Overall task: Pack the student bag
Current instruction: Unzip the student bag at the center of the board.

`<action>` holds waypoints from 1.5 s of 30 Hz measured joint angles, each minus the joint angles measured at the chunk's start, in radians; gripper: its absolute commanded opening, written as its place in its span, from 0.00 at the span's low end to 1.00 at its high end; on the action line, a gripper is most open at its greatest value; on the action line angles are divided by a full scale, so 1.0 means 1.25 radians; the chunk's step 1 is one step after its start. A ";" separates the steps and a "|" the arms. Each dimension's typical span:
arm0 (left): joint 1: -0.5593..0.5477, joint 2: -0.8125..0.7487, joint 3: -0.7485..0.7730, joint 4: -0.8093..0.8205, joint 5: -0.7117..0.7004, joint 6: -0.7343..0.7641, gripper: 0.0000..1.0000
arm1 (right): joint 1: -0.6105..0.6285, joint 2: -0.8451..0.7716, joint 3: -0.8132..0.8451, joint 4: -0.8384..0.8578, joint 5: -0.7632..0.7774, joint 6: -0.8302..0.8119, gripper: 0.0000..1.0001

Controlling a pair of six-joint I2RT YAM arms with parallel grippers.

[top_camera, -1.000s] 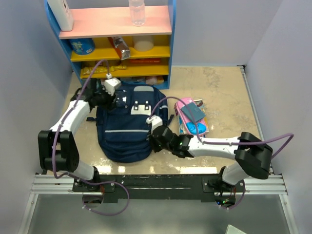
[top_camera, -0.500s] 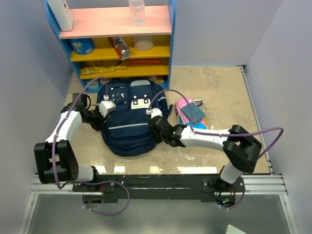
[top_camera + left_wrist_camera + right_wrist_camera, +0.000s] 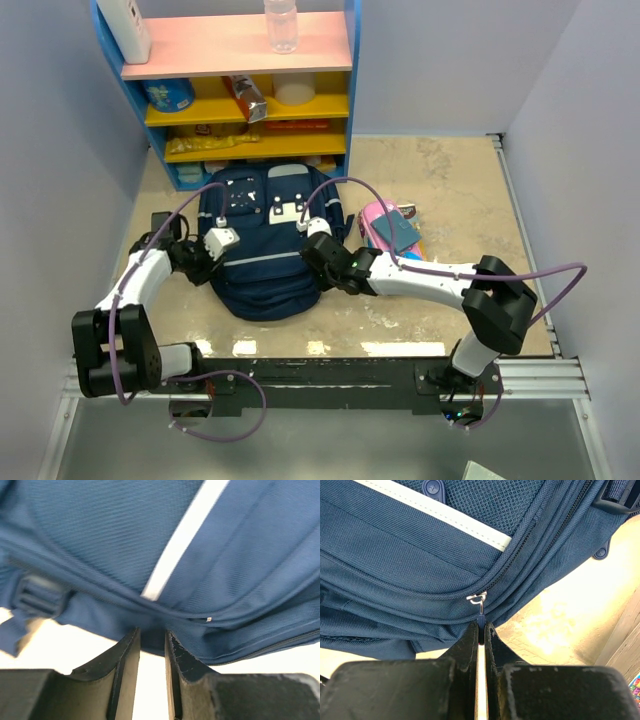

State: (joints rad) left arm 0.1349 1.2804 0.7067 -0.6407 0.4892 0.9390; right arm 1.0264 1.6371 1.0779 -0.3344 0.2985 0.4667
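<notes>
Seen from above, the student bag [image 3: 262,262] lies flat on the table [image 3: 450,190] in front of the shelf [image 3: 250,110]. The left hand [image 3: 218,243] is at its left side and the right hand [image 3: 312,243] at its right.

In the left wrist view, the fingers [image 3: 125,655] stand narrowly apart at the bag's seam. Whether they nip cloth, I cannot tell.

In the right wrist view, the fingers are pressed together, pinching the zip pull [image 3: 479,605].

The bag looks soft, slack and probably light. Seams, straps and the pull should give the surest hold, whereas flat panels would likely bunch.
</notes>
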 measured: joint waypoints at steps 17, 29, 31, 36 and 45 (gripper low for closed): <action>-0.167 -0.030 -0.060 0.132 -0.042 -0.109 0.29 | 0.076 0.069 0.079 -0.067 -0.001 0.017 0.00; -0.167 -0.060 -0.060 0.119 -0.023 -0.129 0.20 | 0.152 0.155 0.128 0.003 0.005 0.031 0.00; -0.167 -0.059 -0.060 0.116 -0.017 -0.129 0.19 | 0.162 0.190 0.157 0.025 0.006 0.030 0.00; -0.158 -0.045 -0.049 0.104 -0.006 -0.133 0.16 | 0.187 0.240 0.200 0.082 0.028 0.030 0.00; -0.128 -0.015 -0.019 0.073 0.028 -0.136 0.13 | 0.197 0.298 0.201 0.278 0.055 0.003 0.00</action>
State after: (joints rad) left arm -0.0257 1.2617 0.6834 -0.5491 0.5240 0.7696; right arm 1.2724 2.0102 1.3289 0.0128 0.3672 0.4709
